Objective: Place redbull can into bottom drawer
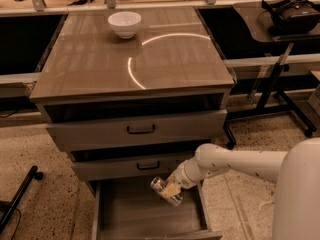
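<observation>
The redbull can (162,188), slim and silvery, is held tilted in my gripper (171,190) just above the open bottom drawer (125,216). The can's top end points up-left, under the middle drawer's front. My white arm (235,162) reaches in from the lower right. The gripper is shut on the can, which is over the right half of the drawer floor and clear of it. The drawer's wooden floor and sides show, pulled fully out.
A white bowl (124,23) stands on the cabinet top (135,59) at the back. The two upper drawers (140,130) with dark handles are slightly open. A side table with a headset (291,10) stands at the right, its legs beside the cabinet.
</observation>
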Tool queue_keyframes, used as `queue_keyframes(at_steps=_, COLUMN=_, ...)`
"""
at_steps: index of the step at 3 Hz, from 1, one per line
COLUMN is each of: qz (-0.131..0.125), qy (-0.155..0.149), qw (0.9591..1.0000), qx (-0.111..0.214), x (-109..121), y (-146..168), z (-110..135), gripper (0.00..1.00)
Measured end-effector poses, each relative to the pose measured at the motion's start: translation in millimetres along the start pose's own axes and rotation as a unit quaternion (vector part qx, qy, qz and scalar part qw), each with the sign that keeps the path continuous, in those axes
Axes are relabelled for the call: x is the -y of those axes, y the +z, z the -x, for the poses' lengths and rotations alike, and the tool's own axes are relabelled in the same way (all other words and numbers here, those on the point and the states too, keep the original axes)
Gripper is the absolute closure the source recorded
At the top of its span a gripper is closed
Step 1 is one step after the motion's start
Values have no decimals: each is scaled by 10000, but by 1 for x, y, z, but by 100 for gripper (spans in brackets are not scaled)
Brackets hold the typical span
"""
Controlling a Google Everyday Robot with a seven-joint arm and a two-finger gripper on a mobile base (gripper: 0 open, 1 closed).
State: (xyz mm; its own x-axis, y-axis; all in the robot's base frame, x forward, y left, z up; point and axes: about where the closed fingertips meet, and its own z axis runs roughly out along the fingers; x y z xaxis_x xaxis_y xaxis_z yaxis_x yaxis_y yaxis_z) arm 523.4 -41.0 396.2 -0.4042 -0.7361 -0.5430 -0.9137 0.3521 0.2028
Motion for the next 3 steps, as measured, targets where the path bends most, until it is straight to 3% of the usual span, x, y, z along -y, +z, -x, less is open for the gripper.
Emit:
queue_keyframes(at_steps=2, qz=-119, qy=530, qw=9984, qx=-158, x=18, y=52, z=-36, gripper=100)
queue_keyframes(at_steps=3, qz=-216, qy=799, qw=9964, qx=-164, x=21, y=66, z=-53, gripper=81)
